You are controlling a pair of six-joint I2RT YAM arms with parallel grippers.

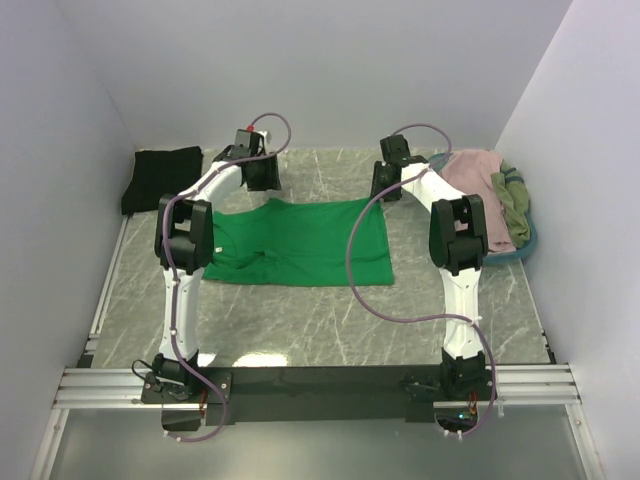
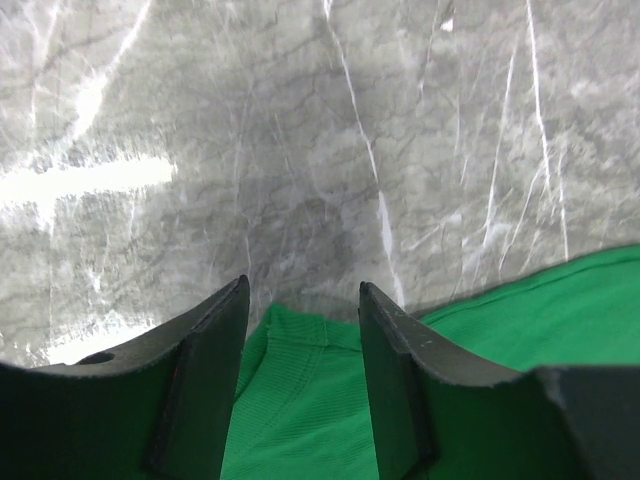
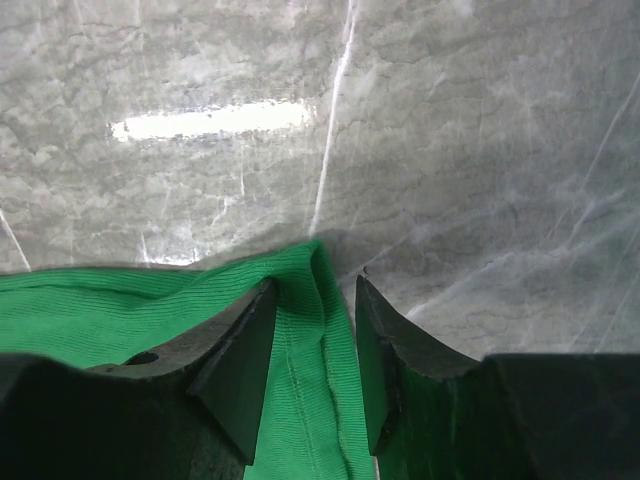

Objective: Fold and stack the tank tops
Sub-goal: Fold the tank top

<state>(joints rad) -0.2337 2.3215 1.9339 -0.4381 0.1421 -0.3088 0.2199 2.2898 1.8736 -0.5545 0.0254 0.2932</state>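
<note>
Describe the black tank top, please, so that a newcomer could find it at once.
Start at the marble table's far left corner, by the wall. The black tank top lies there alone, the only dark cloth; the green tank top is spread mid-table.

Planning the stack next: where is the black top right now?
Top view: the black top lies in the far left corner of the table, beyond and left of the spread green top.
</note>
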